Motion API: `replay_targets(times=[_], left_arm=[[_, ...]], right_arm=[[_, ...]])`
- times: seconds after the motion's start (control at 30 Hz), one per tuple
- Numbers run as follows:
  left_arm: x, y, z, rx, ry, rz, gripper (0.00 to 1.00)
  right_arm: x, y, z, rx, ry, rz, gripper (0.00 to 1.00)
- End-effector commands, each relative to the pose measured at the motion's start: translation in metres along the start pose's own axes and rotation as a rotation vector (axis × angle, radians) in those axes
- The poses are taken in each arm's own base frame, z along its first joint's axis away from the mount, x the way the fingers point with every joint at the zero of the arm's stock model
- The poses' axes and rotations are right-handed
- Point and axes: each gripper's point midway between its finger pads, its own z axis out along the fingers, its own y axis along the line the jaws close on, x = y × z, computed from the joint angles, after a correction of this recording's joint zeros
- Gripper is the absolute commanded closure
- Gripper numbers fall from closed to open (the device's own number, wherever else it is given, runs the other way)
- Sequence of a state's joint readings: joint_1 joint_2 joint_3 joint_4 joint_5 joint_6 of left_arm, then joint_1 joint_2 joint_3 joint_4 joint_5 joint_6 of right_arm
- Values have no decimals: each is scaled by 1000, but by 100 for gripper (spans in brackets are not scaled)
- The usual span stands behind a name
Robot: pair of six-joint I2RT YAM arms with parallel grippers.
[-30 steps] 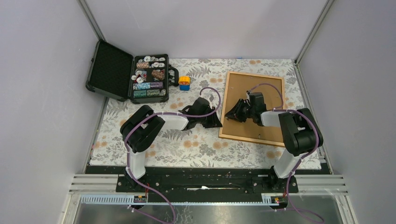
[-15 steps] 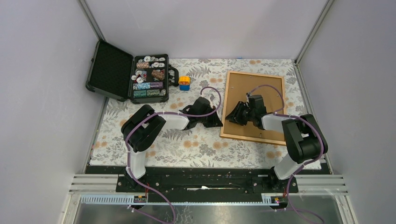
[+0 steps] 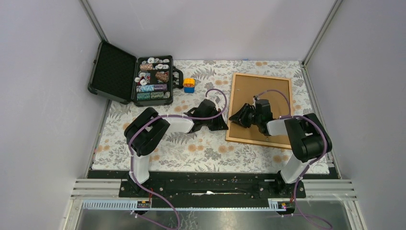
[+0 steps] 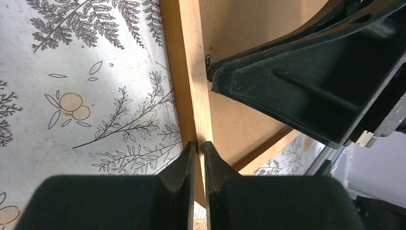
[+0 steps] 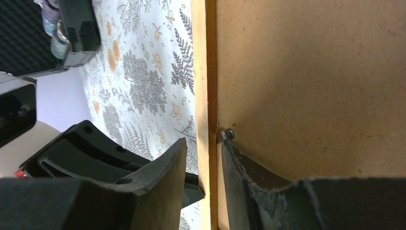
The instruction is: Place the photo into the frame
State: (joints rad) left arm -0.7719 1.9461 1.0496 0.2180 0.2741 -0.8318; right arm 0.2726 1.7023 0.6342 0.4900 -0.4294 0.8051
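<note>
Lying back-up near the table's far right corner, the frame [image 3: 262, 75] holds a brown board [image 3: 256, 93]. The right gripper [image 5: 203, 143] is released, its jaws apart astride the frame's left moulding, one finger outside and the other on the board beside a small metal tab [image 5: 229, 133]. The left gripper [image 4: 200, 146] meets that moulding from the cloth [image 4: 72, 96] side, jaws almost together; whether they pinch wood, I cannot tell.
</note>
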Motion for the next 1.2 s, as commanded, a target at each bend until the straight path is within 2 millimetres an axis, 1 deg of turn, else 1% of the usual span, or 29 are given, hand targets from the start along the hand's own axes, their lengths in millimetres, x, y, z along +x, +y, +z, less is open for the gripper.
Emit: replay_targets(times=[0.0, 0.13, 0.23, 0.27, 0.3, 0.33, 0.4, 0.47, 0.53, 0.6, 0.67, 0.73, 0.77, 0.8, 0.83, 0.87, 0.97, 1.07, 1.17], left_arm=[[0, 10, 10, -43, -5, 12, 91], [1, 11, 10, -46, -1, 12, 92], [0, 11, 9, -47, -4, 12, 92], [0, 10, 9, -45, -7, 14, 92], [0, 10, 8, -46, -9, 14, 92], [-1, 11, 7, -50, -17, 16, 92], [-4, 11, 5, -56, -31, 20, 91], [-5, 11, 3, -60, -44, 23, 88], [-7, 10, 0, -59, -63, 32, 81], [-7, 5, -6, -42, -84, 53, 74], [-6, 0, -14, -14, -99, 72, 67], [-6, -3, -23, 7, -123, 83, 60], [-6, -4, -30, 18, -143, 87, 56], [-10, -11, -39, 46, -176, 93, 51], [-9, -10, -44, 51, -189, 90, 47], [-10, -13, -54, 62, -211, 89, 44], [-1, -13, -73, 88, -227, 74, 33], [14, -12, -93, 115, -218, 53, 26], [23, -15, -116, 139, -222, 51, 21]], right_arm=[[-4, 20, 8, -136, -65, 110, 60], [-8, 22, 12, -188, -107, 207, 60], [-13, 29, 7, -228, -143, 218, 61], [-13, 30, 4, -218, -146, 195, 61], [-10, 25, 2, -175, -128, 180, 60], [-9, 25, -2, -147, -120, 147, 60], [-8, 24, -15, -79, -107, 69, 59], [-8, 18, -29, 10, -93, -28, 52], [-8, 8, -45, 108, -79, -137, 41], [-3, -1, -59, 171, -40, -227, 31], [8, -12, -73, 243, 48, -290, 29], [16, -16, -88, 284, 123, -350, 27], [18, -16, -94, 298, 144, -380, 25], [20, -13, -99, 300, 165, -419, 24], [21, -12, -103, 307, 182, -453, 23], [23, -12, -106, 325, 192, -487, 21], [30, -7, -111, 389, 250, -595, 20], [44, 1, -107, 421, 312, -726, 18], [46, -4, -101, 470, 357, -806, 18]])
